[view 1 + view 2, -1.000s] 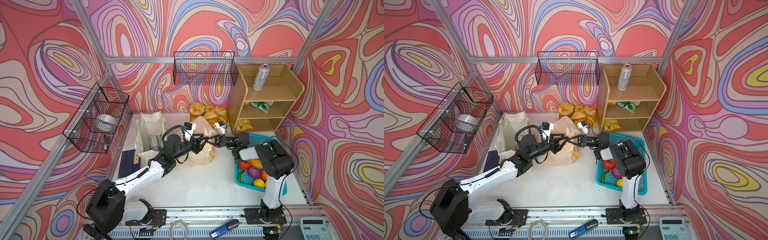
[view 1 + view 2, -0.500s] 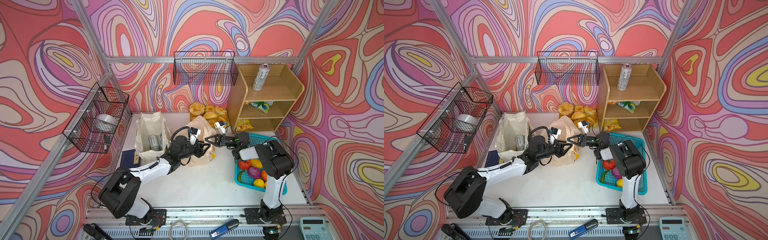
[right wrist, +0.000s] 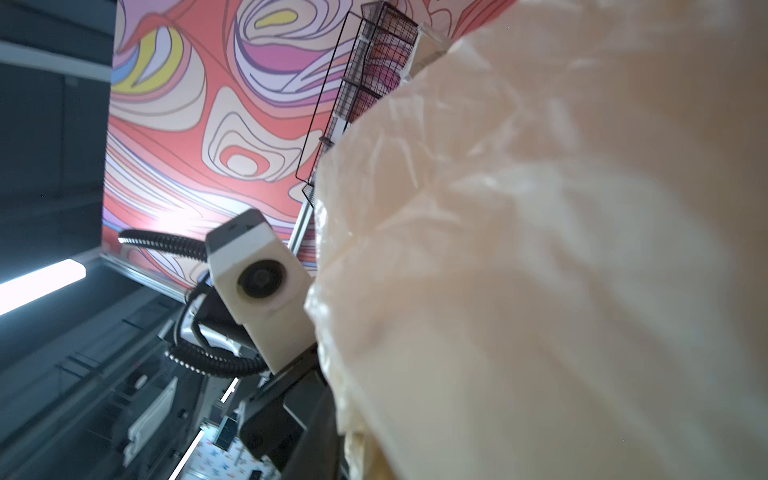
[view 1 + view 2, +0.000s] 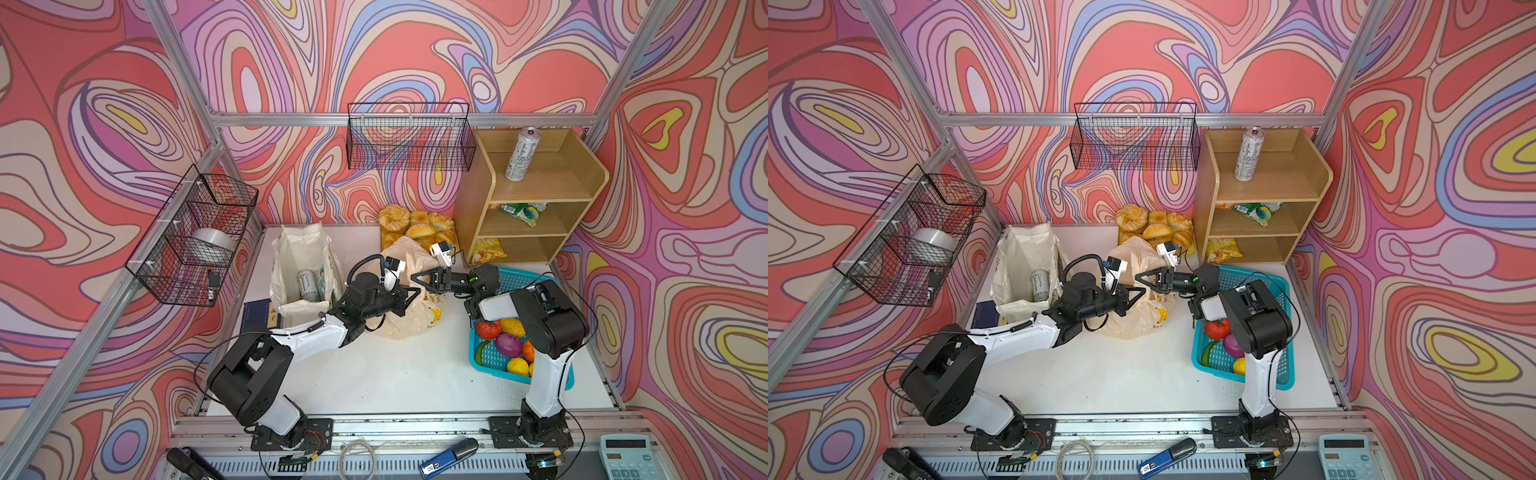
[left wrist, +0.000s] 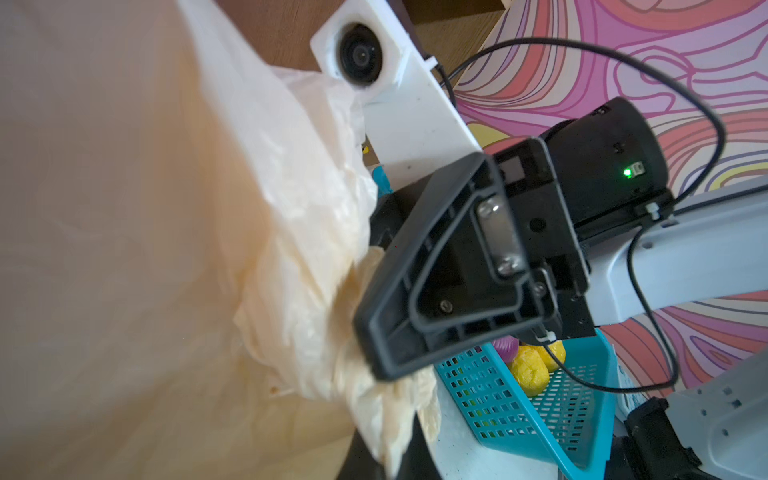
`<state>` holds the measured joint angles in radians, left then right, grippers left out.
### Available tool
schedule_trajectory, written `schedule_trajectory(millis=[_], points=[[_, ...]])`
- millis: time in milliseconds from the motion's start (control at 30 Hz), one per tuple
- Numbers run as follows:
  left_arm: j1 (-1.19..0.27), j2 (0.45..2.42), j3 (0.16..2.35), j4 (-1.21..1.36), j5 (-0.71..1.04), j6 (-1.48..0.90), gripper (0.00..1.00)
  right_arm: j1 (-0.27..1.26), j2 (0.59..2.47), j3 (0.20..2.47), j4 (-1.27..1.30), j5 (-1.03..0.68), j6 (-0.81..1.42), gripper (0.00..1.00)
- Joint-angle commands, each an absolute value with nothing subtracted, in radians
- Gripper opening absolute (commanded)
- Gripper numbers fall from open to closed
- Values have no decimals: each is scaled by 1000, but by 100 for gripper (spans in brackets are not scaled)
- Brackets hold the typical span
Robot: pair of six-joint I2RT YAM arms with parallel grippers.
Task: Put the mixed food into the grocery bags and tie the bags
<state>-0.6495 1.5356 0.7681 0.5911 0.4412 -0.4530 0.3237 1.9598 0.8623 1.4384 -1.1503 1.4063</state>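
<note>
A thin cream translucent plastic bag with yellow banana prints (image 4: pixel 409 322) sits crumpled near the middle of the white tabletop (image 4: pixel 395 374), with its upper film gathered into a peak between the two arms. The left gripper (image 4: pixel 415 290) meets it from the left and is closed tight. Its tips are sunk in the gathered film, so it cannot be told whether any film is pinched between them. The right gripper (image 4: pixel 414 276) points in from the right, almost tip to tip with the left one. In the left wrist view one of the right gripper's black fingers (image 5: pixel 415 291) lies against a twisted strand of the bag, and the other finger is hidden, so it cannot be told whether its jaws are apart. Left of the bag stands an off-white cloth tote with handles (image 4: pixel 286 257), its mouth open, with a white-silver drink can with black lettering (image 4: pixel 308 284) inside. Just behind the bag lie golden-brown bread rolls (image 4: pixel 415 222). To the right a teal plastic mesh basket (image 4: pixel 494 359) holds yellow lemons (image 4: pixel 516 366), a dark green cucumber (image 4: pixel 1208 352) and red and purple produce, and the right arm rises over it. Behind the basket a light wooden shelf unit (image 4: pixel 469 208) carries a second tall can (image 4: pixel 521 153) on its top shelf, a green snack packet (image 4: pixel 524 212) on the middle shelf and a yellow packet (image 4: pixel 488 255) on the bottom one. A black wire basket (image 4: pixel 409 137) hangs on the back wall.
</note>
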Motion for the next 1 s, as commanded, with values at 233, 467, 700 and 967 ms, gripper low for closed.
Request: schedule_trajectory(millis=[233, 467, 700, 967], points=[[-658, 1480, 820, 417, 386, -272, 0, 287, 1551, 940, 135, -933, 737, 54], [-658, 1466, 858, 323, 337, -191, 0, 286, 1511, 1076, -308, -782, 639, 55], [-660, 1462, 885, 272, 334, -154, 0, 372, 1486, 1132, -351, -710, 682, 56], [-661, 1456, 884, 255, 334, -138, 0, 438, 1494, 1155, -342, -626, 714, 56]])
